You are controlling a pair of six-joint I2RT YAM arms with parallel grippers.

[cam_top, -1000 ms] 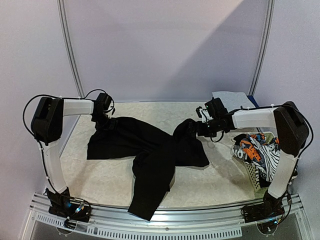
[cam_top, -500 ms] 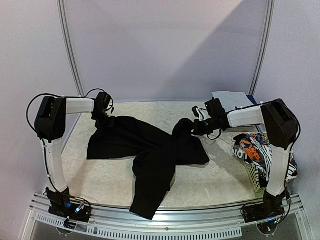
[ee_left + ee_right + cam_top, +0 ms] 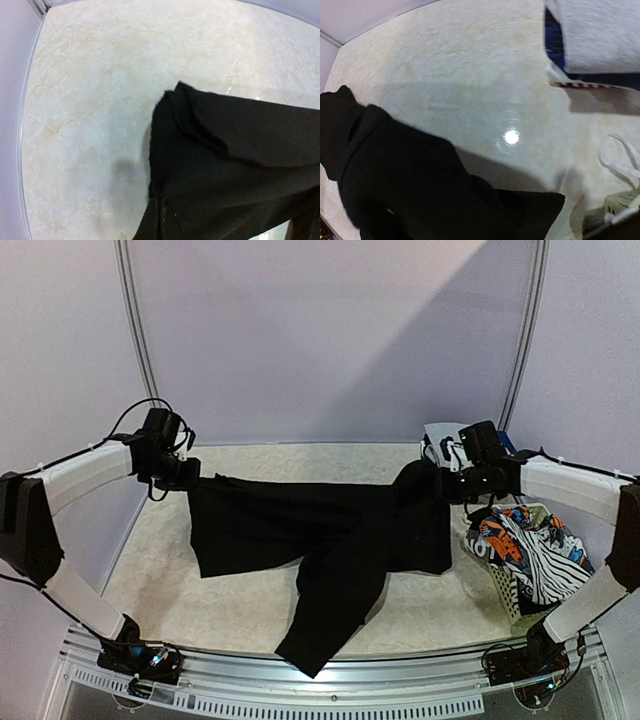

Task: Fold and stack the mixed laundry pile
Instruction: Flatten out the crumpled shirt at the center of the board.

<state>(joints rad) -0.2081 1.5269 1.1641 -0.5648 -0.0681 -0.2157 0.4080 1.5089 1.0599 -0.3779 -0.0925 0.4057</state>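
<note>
Nearest the arm bases, well left of the white lattice basket (image 3: 508,592), a long tail of the black hooded top (image 3: 330,530) reaches the near edge of the table (image 3: 170,580) and seems to hang past it. Risk: that weight may drag the garment forward off the surface. Printed and striped pieces (image 3: 530,552) are heaped above the basket rim; a swinging hem could snag them.

Further back, the left gripper (image 3: 190,478), far left of the basket, is pressed together on one corner of the top. The right gripper (image 3: 440,480), just behind the basket, pinches the opposite end. Cloth spans between them, lifted at both ends. Risk: each hold looks to be on a thin edge only, so more spreading may strip a corner free. Bunched layers at mid-span may give a crooked fold.

Farthest, behind the basket, a grey shirt (image 3: 438,432) lies over a navy piece (image 3: 554,45); right arm travel could disturb that stack
</note>
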